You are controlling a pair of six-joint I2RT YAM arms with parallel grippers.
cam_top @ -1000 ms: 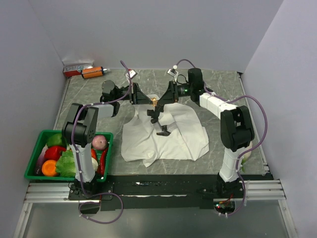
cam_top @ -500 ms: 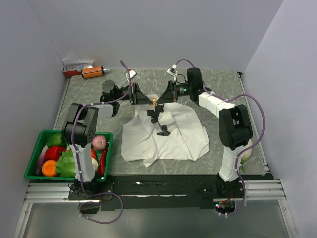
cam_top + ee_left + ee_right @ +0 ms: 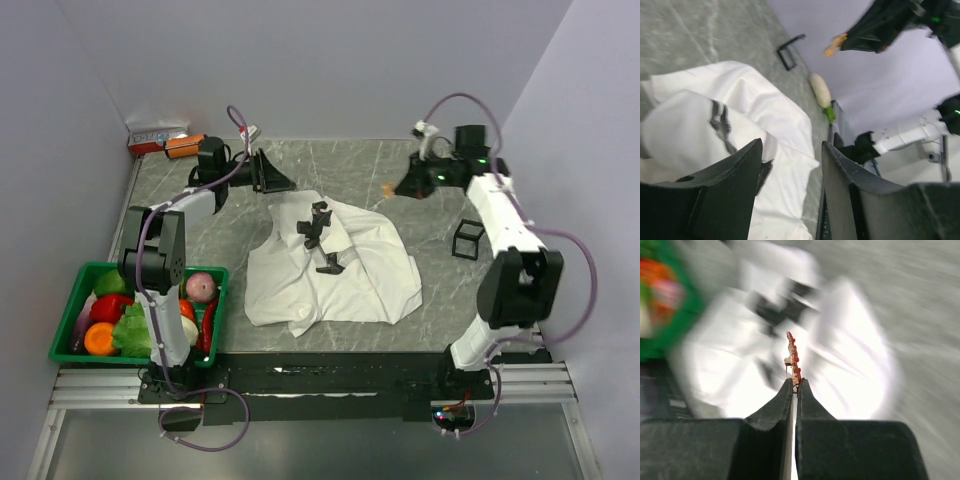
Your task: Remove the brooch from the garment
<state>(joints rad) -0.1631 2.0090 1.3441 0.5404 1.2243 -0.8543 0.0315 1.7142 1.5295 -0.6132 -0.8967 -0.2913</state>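
Most of the job looked done: the right gripper (image 3: 794, 386) pinched the brooch (image 3: 793, 355) a little right of the middle, well apart from the garment (image 3: 350, 275) on the desk (image 3: 400, 160). The left gripper (image 3: 790, 152) stood wide, holding nothing. Maybe only setting the brooch down was left.

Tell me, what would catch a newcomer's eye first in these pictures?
A big white T-shirt with black shapes lies crumpled in the middle of the table. A little right of the middle, the right gripper pinches a tiny orange-red brooch, held clear of the cloth. A green basket full of colourful vegetables sits at the near-left corner.
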